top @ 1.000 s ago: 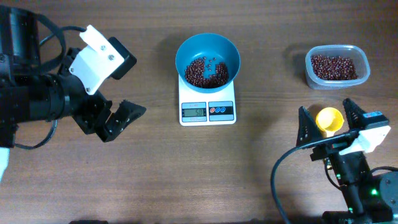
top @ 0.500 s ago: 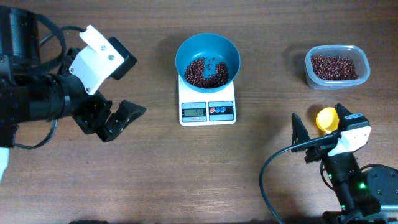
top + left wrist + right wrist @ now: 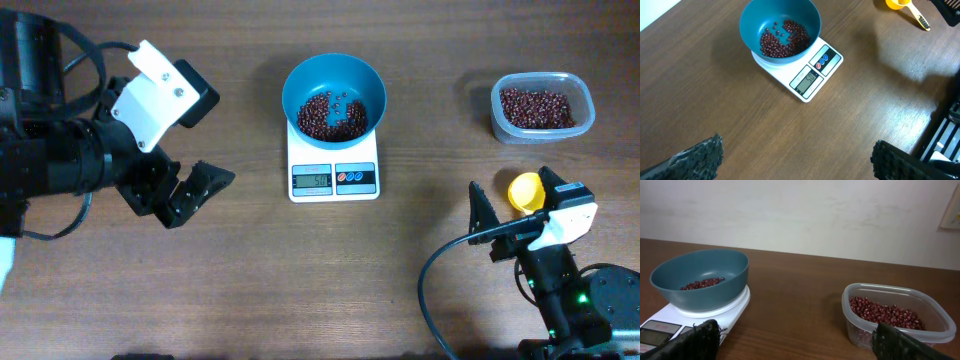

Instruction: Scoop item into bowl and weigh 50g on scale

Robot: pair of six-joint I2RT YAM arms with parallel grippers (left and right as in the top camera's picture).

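- The step in hand looks like the check at the end. The round, deep blue plastic bowl (image 3: 334, 95) stands on the small white square kitchen scale (image 3: 334, 170), and a heap of small dark red-brown beans (image 3: 331, 117) lies in the bottom of the bowl.
- The grey display (image 3: 811, 78) seems to read 50, but the digits are small, so please confirm it.
- Your left gripper (image 3: 195, 195) stands wide open and holds nothing; it is well apart from the scale, on its left.
- Your right gripper (image 3: 513, 203) is also spread open and empty. The yellow plastic scoop (image 3: 526, 191) lies on the table just beside it, not grasped.
- More beans remain in the clear rectangular plastic tub (image 3: 541, 107), on the far right side.
- If the reading is right, I judge that no more scooping is needed; keep both arms away from the scale.
- If it is short, you must take the scoop with the right gripper and add only a few beans.
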